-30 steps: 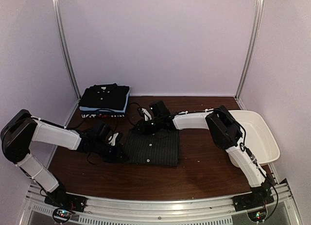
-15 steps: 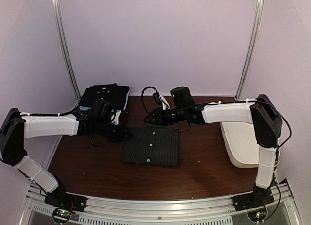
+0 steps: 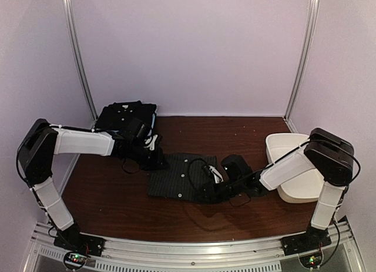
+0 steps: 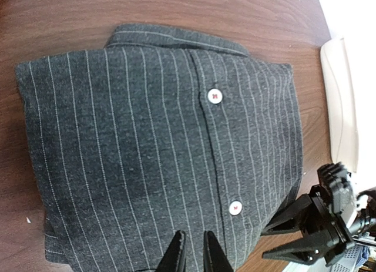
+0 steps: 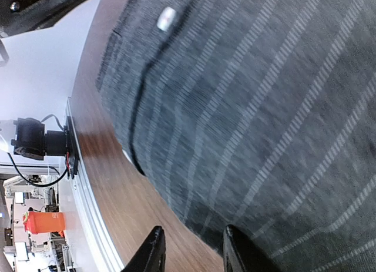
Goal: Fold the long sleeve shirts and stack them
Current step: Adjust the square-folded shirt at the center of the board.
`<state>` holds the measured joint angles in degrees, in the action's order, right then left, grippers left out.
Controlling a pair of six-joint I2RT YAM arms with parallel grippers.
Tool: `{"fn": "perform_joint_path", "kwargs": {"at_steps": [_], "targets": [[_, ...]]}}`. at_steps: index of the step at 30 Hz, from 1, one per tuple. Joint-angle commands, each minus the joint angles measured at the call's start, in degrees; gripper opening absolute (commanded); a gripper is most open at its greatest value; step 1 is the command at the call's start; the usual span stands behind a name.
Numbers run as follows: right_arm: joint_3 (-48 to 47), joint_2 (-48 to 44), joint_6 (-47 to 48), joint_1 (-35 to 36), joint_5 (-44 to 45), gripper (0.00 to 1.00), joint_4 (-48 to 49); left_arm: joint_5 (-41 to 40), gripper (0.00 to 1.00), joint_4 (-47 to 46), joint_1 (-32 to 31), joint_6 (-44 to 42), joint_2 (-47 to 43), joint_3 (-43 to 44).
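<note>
A charcoal pinstriped long sleeve shirt [image 3: 182, 177] lies folded flat on the brown table, button placket up [image 4: 164, 143]. My left gripper [image 3: 163, 162] hangs low over its far left edge; its fingertips [image 4: 192, 251] stand almost together, with nothing between them. My right gripper [image 3: 202, 192] is down at the shirt's near right corner, jaws apart. One finger is over the cloth [image 5: 282, 107] and the other over bare wood, with the hem between them [image 5: 194, 248]. The left wrist view also shows the right gripper [image 4: 263, 244] open beside the shirt. A stack of folded shirts [image 3: 126, 115], black on top, sits at the back left.
A white plastic tub [image 3: 296, 166] stands at the table's right side, behind the right forearm. The enclosure's pale walls and metal posts [image 3: 79, 60] close in the back and sides. The aluminium rail [image 3: 188, 248] with the arm bases runs along the near edge.
The right arm has swung from above the shirt's far side down to its near right corner. The left gripper has shifted a little right, toward the shirt's far left edge.
</note>
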<state>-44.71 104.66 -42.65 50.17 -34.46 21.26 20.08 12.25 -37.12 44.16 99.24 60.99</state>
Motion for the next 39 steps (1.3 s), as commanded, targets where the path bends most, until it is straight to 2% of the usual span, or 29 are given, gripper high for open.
{"fn": "perform_joint_path", "kwargs": {"at_steps": [1,4,7,11,14,19,26,31,35,39], "targets": [[6.6,-2.1,-5.8,-0.1,2.1,0.35,10.6,-0.4,0.12,0.2,0.8,-1.8,1.4,1.0],[9.9,-3.9,-7.4,-0.1,2.1,0.35,12.2,-0.4,0.12,0.2,2.1,-2.0,0.8,-0.7],[10.3,-8.3,-6.8,-0.1,2.6,0.35,9.3,-0.5,0.12,0.2,3.6,-2.2,-1.0,-2.6],[7.0,-15.3,-4.8,-0.2,4.4,0.37,2.5,-0.4,0.13,0.2,6.3,-2.7,-4.2,-6.0],[2.1,-16.8,-2.5,-1.5,6.6,0.38,-2.5,-0.1,0.14,0.2,8.7,-3.3,-5.7,-8.0],[-5.4,-10.5,-2.5,-7.1,5.7,0.38,-1.8,0.7,0.15,0.1,11.5,-4.3,-6.7,-10.0],[-15.6,3.0,-2.5,-13.9,3.8,0.36,-1.3,1.5,0.18,0.5,12.1,-5.5,-7.3,-10.9],[-15.8,9.1,-3.9,-17.7,3.4,0.3,-0.7,2.0,0.18,0.6,12.1,-6.1,-7.1,-11.3],[-14.2,10.5,-4.5,-20.2,3.8,0.29,-0.1,2.6,0.19,0.6,12.1,-6.6,-6.8,-11.4],[-14.9,9.5,-2.1,-20.5,4.5,0.29,-3.6,2.7,0.22,0.7,12.1,-6.9,-6.0,-11.0]]}}
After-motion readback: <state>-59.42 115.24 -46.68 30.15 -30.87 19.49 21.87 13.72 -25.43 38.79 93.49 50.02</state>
